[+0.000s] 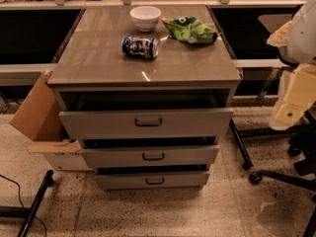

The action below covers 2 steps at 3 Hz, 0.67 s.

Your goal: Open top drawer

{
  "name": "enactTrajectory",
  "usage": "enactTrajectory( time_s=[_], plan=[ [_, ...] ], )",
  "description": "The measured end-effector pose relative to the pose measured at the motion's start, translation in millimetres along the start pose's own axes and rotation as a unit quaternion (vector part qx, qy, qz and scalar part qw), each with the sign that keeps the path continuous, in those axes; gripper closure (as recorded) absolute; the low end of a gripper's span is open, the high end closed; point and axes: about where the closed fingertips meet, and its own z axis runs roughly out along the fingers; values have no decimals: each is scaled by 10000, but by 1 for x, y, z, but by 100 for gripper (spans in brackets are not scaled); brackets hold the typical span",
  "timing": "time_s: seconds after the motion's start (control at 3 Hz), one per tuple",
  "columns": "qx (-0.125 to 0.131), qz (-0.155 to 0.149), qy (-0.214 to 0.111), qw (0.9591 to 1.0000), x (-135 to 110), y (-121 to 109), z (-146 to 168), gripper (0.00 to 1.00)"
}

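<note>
The top drawer (98,125) is the widest grey front of three, with a small dark handle (148,122) at its centre. It stands pulled out from the cabinet, with a dark gap showing above its front edge. The middle drawer (118,157) and bottom drawer (123,180) sit below it, each narrower and also slightly out. My gripper (292,102) hangs at the right edge of the view, pale and yellowish under the white arm. It is well to the right of the drawer front and not touching it.
On the cabinet top (98,58) are a white bowl (145,17), a can lying on its side (140,47) and a green bag (190,30). A cardboard box (34,107) leans at the left. Chair legs with casters (256,176) stand at the right, and a black bar (34,201) lies at lower left.
</note>
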Motion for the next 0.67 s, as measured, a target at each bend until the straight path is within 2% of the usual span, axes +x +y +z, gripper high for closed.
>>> enactTrajectory(
  time_s=[0.33,0.67],
  plan=[
    [0,0,0,10000,0,0,0,0],
    [-91,-168,-19,9998,-8,9,25,0]
  ],
)
